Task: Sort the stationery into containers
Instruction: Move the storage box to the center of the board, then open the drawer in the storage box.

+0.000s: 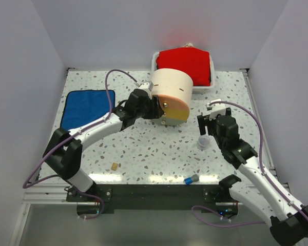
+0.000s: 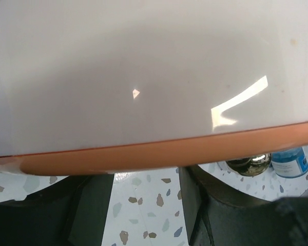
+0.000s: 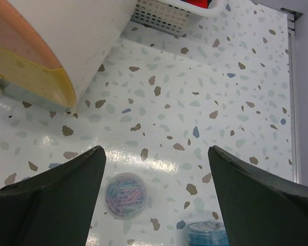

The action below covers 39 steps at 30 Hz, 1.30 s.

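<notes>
The cream half-cylinder drawer unit (image 1: 169, 88) stands at the back centre, its yellow-orange drawer face (image 1: 175, 109) towards me. My left gripper (image 1: 155, 108) is open and right against the unit's left side. In the left wrist view (image 2: 143, 177) only bare table shows between its fingers, under the orange drawer edge (image 2: 169, 155), with a gold knob (image 2: 249, 164) to the right. My right gripper (image 1: 208, 119) is open and empty, hovering above the clear cup (image 1: 204, 142). In the right wrist view (image 3: 156, 154) the cup of coloured clips (image 3: 126, 196) lies between its fingers. A tan eraser (image 1: 114, 166) and a blue-grey cap piece (image 1: 191, 179) lie near the front edge.
A blue cloth (image 1: 87, 107) lies at the left. A white tray (image 1: 156, 60) with a red cloth (image 1: 185, 65) stands behind the unit. A small blue-lidded pot (image 3: 208, 233) sits beside the clear cup. White walls close in the table on both sides.
</notes>
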Tool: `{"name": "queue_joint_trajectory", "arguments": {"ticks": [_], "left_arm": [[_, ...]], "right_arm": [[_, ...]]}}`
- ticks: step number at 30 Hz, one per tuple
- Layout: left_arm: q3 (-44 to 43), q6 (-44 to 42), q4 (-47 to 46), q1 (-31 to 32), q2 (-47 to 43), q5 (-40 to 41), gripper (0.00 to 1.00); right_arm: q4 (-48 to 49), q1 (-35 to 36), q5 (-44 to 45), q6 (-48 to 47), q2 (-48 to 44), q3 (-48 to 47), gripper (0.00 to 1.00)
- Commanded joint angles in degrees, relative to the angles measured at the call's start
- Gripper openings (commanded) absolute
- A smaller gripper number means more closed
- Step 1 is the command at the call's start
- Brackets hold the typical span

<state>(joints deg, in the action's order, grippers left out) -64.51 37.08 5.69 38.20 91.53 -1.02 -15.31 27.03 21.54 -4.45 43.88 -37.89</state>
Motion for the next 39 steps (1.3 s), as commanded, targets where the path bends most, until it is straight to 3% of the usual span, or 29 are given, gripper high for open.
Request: {"name": "queue_joint_trajectory", "arguments": {"ticks": [1, 16, 24, 27, 31, 36, 39], "left_arm": [[-2.2, 1.1, -3.8, 0.3, 1.2, -0.8, 0.57], [-3.5, 0.6, -4.8, 2.2, 3.6, -0.8, 0.55], [-5.5, 0.5, -3.9, 3.5, 3.6, 0.8, 0.49], [-5.6, -0.8, -2.4, 5.3, 1.3, 5.5, 0.6], [-2.7, -3.5, -0.6, 8.0, -1.3, 11.3, 0.63], [1.9, -8.0, -2.1, 9.2, -3.0, 18.1, 0.6], [4.5, -12.6, -8.4, 9.2, -2.9, 21.5, 0.55]], "right_arm": [[3.3, -0.3, 0.3, 0.7, 0.3, 0.2, 0.85], [3.9, -1.1, -0.1, 1.2, -1.1, 2.5, 0.85], [3.8, -1.2, -0.1, 1.5, -1.7, 3.3, 0.85], [4.0, -1.1, -0.3, 1.6, -1.8, 3.4, 0.85], [4.8, -1.1, -0.6, 1.7, -1.3, 3.9, 0.85], [5.8, -1.1, -0.5, 2.0, -1.0, 4.1, 0.85], [5.9, -1.3, -0.4, 2.0, -1.2, 4.3, 0.85]]}}
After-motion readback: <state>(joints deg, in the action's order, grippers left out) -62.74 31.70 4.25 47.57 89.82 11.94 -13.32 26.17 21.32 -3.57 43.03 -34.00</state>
